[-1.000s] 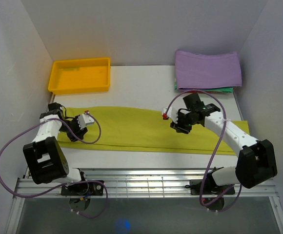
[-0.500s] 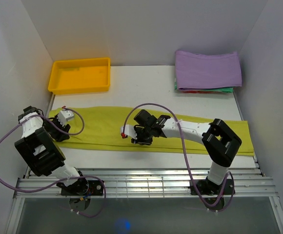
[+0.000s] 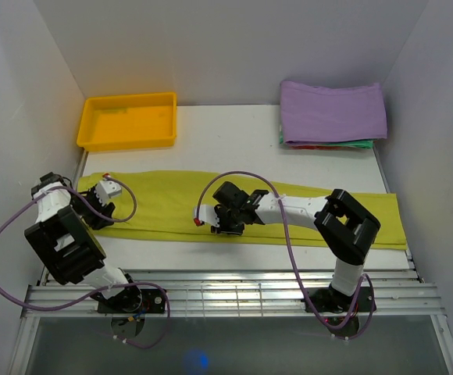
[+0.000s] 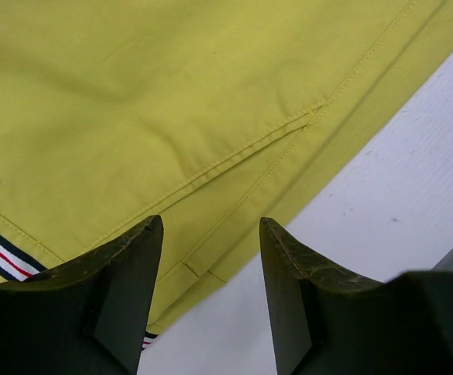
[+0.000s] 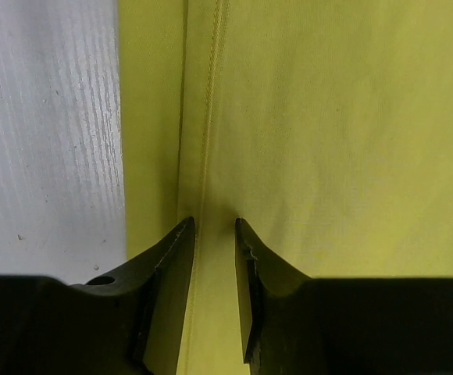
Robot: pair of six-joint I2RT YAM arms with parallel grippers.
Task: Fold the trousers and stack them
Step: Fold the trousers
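Yellow-green long cloth trousers (image 3: 160, 203) lie spread flat across the white desk (image 3: 226, 148), with the waist end at the left and the legs running to the right. The left gripper (image 4: 211, 223) is over the waist corner with its jaws spread wide and nothing between them. The right gripper (image 5: 212, 223) is over the near edge, about mid-length. Its jaws leave only a narrow gap, the cloth under it lies flat, and I cannot tell if the tips touch it.

With such a narrow gap on flat cloth, I think the right gripper may take only the top layer, or slide off with nothing. The right arm also reaches low across the legs, so it could drag and wrinkle them. If the two grippers lift unevenly, the fold can come out skewed.

Only the top view shows the whole length, the purple folded cloth (image 3: 332, 109) at the far right and the yellow plastic tray (image 3: 125, 99) at the far left. Only the left wrist view shows the striped waistband trim (image 4: 0, 250) and the pocket slit (image 4: 242, 148). Both wrist views show the stitched seam (image 5: 207, 117) running along the edge.
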